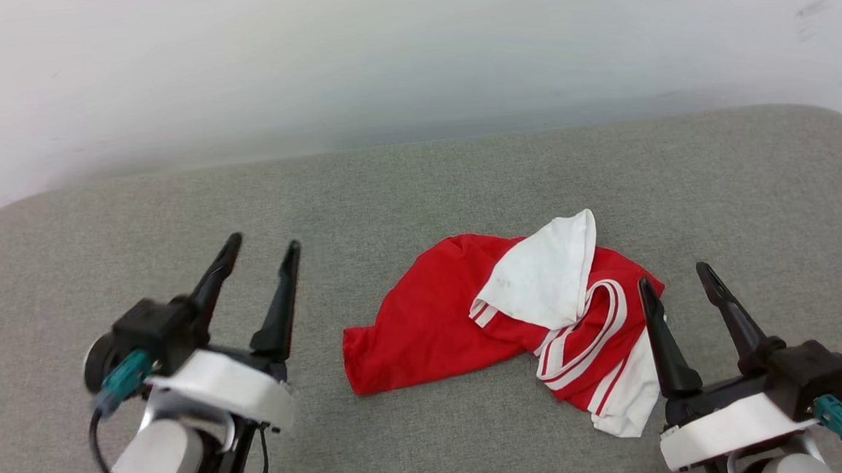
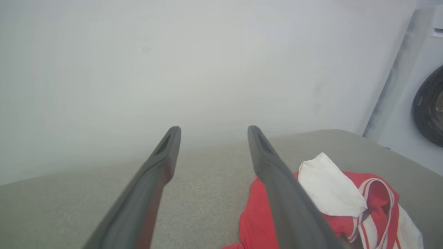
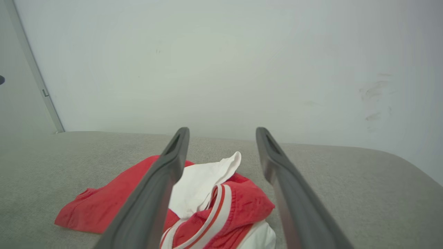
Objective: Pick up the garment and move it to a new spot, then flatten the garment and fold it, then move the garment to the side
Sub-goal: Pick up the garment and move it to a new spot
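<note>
You will find the garment (image 1: pixel 434 323) crumpled right of centre on the grey fabric surface (image 1: pixel 418 185), one white sleeve flipped on top. Your right claw (image 1: pixel 672 274), spread and empty, has it at 9 o'clock, one finger overlapping its edge. Your left claw (image 1: pixel 264 242), likewise spread, has it at 4 o'clock, apart.

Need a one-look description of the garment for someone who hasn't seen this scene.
Start at the grey upholstered surface below the pale wall. Right of its centre, just left of the right pincer, the garment lies crumpled in a heap. Unlike the grey fabric around it, it is bright red, with a white sleeve flipped on top and red-white striped trim.
</note>
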`<state>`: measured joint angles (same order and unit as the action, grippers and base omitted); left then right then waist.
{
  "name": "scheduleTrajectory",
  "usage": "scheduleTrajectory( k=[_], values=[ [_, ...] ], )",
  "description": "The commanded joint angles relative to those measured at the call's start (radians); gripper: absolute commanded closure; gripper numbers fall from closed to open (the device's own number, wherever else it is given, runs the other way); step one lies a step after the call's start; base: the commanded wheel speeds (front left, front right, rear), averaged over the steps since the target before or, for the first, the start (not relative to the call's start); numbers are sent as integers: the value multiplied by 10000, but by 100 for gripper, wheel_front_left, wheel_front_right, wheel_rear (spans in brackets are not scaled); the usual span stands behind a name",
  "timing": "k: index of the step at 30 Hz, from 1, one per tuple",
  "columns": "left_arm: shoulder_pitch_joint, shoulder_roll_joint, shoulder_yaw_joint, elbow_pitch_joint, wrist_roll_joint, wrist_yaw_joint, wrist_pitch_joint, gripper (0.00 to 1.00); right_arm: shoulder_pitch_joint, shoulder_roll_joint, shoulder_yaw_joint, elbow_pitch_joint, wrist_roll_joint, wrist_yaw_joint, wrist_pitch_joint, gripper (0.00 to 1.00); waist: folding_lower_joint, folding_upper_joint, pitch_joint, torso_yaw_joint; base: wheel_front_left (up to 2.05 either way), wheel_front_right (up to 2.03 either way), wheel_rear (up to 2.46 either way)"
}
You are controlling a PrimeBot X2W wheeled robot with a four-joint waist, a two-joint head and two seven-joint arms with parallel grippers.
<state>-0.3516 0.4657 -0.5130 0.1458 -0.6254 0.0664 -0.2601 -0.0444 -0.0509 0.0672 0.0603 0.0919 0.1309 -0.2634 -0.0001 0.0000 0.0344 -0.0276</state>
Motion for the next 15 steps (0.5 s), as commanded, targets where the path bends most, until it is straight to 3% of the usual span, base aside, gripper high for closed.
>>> scheduleTrajectory(
  k=[1,5,15],
  values=[
    [549,-83,416,-558,197,179,-66,0,129,11,-56,-63,2,-3,-20,0,1,0,-38,47,0,0,0],
    [1883,-538,1385,-1674,920,296,-51,0,298,15,-87,-101,71,-3,-20,0,1,0,-61,47,0,0,0],
    [3691,-1971,2403,-2669,2826,-311,-53,0,424,15,13,-93,206,-3,-20,0,1,0,-132,-36,0,0,0]
  ],
)
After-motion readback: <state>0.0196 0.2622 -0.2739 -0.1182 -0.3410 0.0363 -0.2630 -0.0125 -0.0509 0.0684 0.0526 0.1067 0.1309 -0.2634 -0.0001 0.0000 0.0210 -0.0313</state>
